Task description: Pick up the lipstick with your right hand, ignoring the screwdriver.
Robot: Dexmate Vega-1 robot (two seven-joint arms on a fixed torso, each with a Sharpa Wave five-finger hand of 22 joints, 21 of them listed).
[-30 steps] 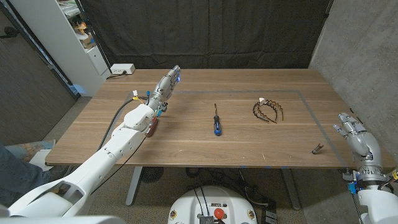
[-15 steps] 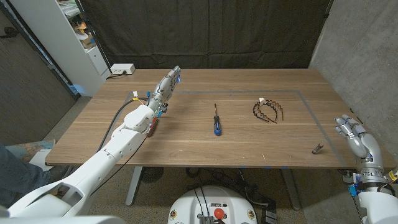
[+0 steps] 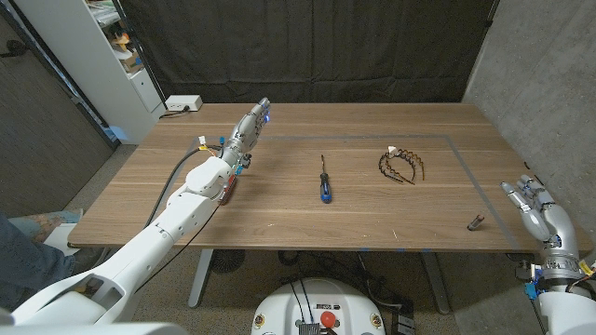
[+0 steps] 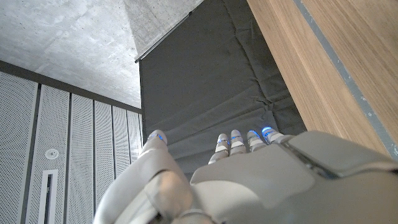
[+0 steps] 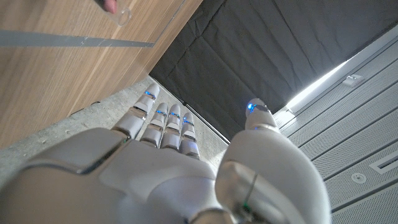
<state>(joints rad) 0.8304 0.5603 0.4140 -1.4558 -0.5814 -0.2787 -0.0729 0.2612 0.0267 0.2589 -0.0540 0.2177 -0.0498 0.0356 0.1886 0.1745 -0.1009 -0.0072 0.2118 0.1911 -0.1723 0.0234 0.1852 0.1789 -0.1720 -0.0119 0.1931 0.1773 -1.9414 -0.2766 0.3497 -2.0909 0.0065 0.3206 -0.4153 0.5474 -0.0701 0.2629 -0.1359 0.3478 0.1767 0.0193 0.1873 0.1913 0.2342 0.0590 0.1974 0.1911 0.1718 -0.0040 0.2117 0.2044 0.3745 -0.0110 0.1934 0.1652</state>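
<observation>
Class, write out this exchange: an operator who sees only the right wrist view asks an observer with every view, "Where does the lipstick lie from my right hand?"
Observer: In the head view the lipstick lies on the table near its right edge, just to the left of the right hand, untouched.
Operator: Where is the screwdriver?
Observer: The blue-handled screwdriver lies mid-table, far to the lipstick's left.
Operator: And the other arm?
Observer: The left hand reaches over the table's far left part, fingers stretched out, holding nothing.
</observation>
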